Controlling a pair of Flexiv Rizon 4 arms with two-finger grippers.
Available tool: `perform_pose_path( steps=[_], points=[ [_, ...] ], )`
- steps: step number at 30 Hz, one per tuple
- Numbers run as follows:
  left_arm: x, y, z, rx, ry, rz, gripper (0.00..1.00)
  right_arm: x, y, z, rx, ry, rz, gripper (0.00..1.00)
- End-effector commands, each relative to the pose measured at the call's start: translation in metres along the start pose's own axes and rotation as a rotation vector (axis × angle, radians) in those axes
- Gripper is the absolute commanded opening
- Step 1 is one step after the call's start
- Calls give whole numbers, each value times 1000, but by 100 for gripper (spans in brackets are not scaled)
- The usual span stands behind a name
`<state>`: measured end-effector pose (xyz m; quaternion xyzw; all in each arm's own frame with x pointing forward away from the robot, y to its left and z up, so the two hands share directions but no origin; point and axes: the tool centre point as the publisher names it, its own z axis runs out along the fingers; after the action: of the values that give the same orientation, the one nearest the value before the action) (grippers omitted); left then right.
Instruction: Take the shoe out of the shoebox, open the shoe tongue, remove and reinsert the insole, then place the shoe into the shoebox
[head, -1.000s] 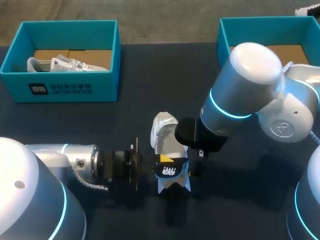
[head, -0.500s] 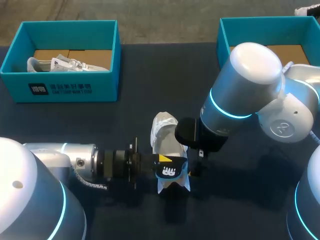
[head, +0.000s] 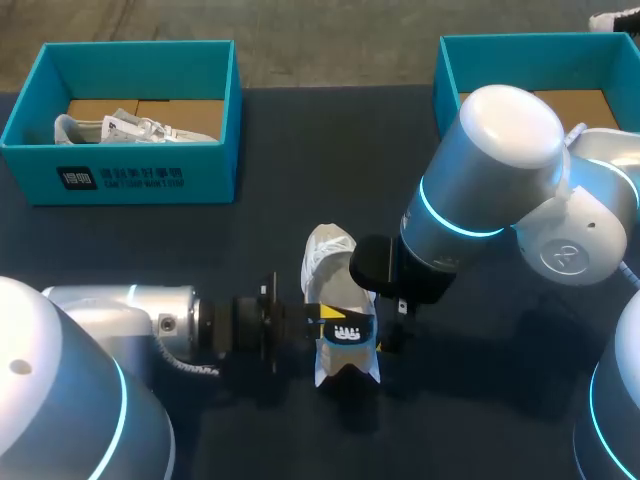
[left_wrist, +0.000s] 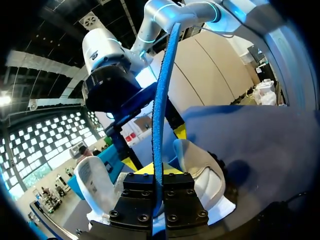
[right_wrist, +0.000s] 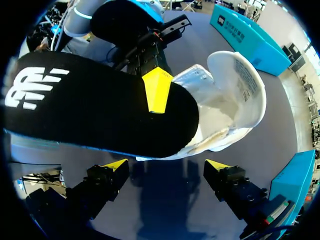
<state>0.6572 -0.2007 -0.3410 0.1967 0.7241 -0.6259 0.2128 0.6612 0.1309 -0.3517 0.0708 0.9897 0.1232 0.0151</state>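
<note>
So your left gripper pinches the white-logo insole; right gripper gapes open over the dark table.

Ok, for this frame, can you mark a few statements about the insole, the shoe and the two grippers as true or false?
1. The left gripper is shut on the black insole. True.
2. The right gripper is clamped on the shoe. False: its fingers stand open with nothing between them, and the shoe lies ahead of them.
3. The shoe sits inside a shoebox. False: it is on the table, between the two arms.
4. The left shoebox holds another shoe. True.
</note>
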Motion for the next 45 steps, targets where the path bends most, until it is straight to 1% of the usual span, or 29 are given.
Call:
perform_pose_path(
  steps=[1,5,8,20,23,31,40,43,45],
  points=[
    [-1,-3,6,-56,2,0,0,1,1,2,1,-3,2,100],
    [-1,-1,7,-95,2,13,0,1,1,2,1,-3,2,100],
    [-3,1,7,-107,3,8,0,1,1,2,1,-3,2,100],
    [1,-2,-1,-78,2,-26,0,1,1,2,1,-3,2,100],
    [2,-3,-3,-73,0,-28,7,1,1,2,1,-3,2,100],
    [0,-11,-7,-52,-9,-30,16,1,1,2,1,-3,2,100],
    [-1,-20,-6,-42,-9,-21,17,1,1,2,1,-3,2,100],
    [-1,-25,-5,-49,3,-14,19,1,1,2,1,-3,2,100],
    [-2,-28,-3,-55,9,-8,18,1,1,2,1,-3,2,100]
  ],
)
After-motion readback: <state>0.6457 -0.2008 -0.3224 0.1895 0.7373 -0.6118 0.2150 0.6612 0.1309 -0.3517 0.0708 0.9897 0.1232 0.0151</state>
